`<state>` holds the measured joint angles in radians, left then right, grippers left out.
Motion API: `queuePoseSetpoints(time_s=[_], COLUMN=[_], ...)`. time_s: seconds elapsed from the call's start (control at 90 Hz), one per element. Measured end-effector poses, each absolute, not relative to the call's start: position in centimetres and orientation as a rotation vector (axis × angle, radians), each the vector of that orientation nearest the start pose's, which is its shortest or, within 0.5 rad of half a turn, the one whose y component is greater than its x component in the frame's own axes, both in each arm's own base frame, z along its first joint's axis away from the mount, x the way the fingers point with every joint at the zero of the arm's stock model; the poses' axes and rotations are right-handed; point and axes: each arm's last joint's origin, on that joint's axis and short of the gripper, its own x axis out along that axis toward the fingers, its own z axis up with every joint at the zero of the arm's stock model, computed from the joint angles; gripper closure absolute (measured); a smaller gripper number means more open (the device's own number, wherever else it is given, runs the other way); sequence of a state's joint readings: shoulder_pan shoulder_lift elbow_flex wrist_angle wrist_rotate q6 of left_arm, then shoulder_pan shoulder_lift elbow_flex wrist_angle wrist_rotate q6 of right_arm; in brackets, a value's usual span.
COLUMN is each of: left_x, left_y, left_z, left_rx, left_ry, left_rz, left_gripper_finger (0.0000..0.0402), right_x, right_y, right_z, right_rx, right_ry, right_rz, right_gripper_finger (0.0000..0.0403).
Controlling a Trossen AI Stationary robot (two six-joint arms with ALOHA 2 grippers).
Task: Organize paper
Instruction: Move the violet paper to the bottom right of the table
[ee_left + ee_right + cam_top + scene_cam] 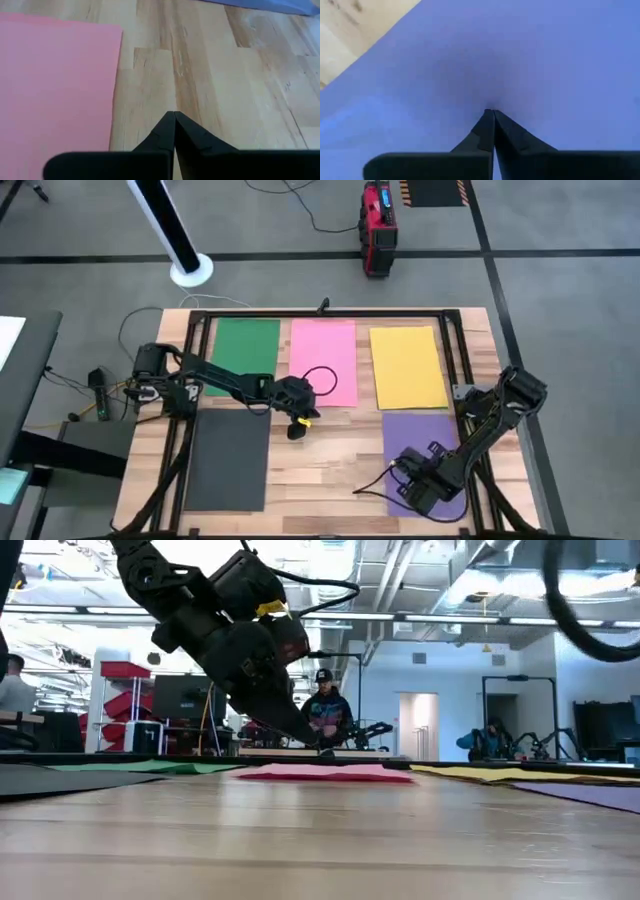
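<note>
Hovering over bare wood mid-worktop, the left gripper (297,430) is closed and empty, just off the near edge of the pink sheet (323,362). The right gripper (412,480), fingers together, sits over the purple sheet (415,440) by the near right corner.

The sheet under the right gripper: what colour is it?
Purple sheet; the high view shows it best.

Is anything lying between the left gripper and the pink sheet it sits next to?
Nothing visible does. The left gripper, fingers shut, hangs over bare wooden tabletop just off the pink sheet at its near corner, with only wood between them in the left wrist view. The right gripper is shut over the purple sheet.
</note>
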<state>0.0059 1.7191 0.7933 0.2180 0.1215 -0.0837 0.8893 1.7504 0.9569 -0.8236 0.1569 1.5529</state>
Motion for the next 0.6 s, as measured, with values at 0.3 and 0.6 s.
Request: queuePoseSetpoints(time_s=[0.3,0.6], left_x=[32.8,32.7], left_y=[-0.2,-0.2], left_z=[14.2,14.2], left_rx=[-0.125,-0.133], left_ry=[0.712,0.713], left_rz=[-0.081,-0.078], left_gripper_finger=[0.0401,0.0401], right_x=[17.7,18.6], right_y=[21.4,22.5], right_z=[13.5,15.0], right_rx=[0.405,0.381], right_ry=[1.39,1.388], right_rz=[-0.566,-0.479], right_gripper_finger=[0.0403,0.0403])
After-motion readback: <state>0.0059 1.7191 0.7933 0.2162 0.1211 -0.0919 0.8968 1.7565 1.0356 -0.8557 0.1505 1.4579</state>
